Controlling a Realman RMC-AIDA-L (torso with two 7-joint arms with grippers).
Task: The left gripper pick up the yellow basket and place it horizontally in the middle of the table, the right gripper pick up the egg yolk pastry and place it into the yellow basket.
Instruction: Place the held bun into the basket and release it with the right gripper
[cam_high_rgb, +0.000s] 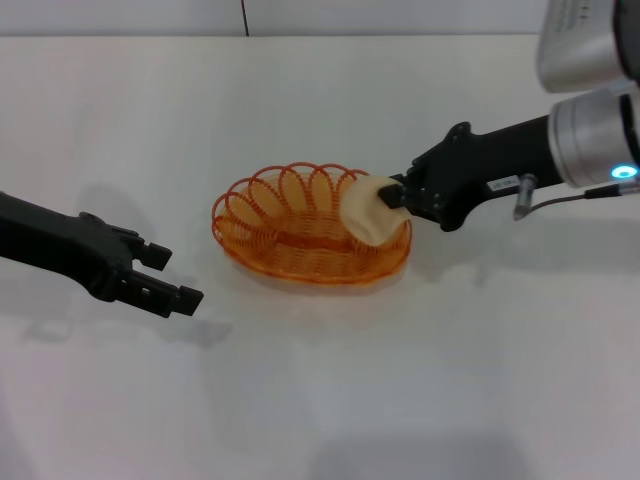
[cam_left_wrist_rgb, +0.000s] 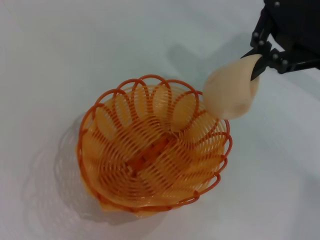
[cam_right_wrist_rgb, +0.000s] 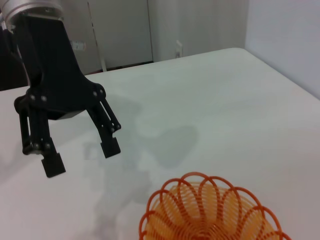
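The yellow basket (cam_high_rgb: 262, 247) lies lengthwise in the middle of the white table (cam_high_rgb: 420, 390), with nothing inside it. My right gripper (cam_high_rgb: 392, 196) is shut on the egg yolk pastry (cam_high_rgb: 367, 212) and holds it tilted just over the basket's right rim. The left wrist view shows the same pastry (cam_left_wrist_rgb: 230, 91) and right gripper (cam_left_wrist_rgb: 260, 62) at the edge of the basket (cam_left_wrist_rgb: 145, 80). My left gripper (cam_high_rgb: 177, 277) hovers open to the left of the basket, apart from it. The right wrist view shows this left gripper (cam_right_wrist_rgb: 82, 156) beyond the basket (cam_right_wrist_rgb: 200, 178).
The table's far edge runs along a pale wall behind the basket. In the right wrist view, a grey cabinet (cam_right_wrist_rgb: 120, 30) stands beyond the table. Bare tabletop surrounds the basket on all sides.
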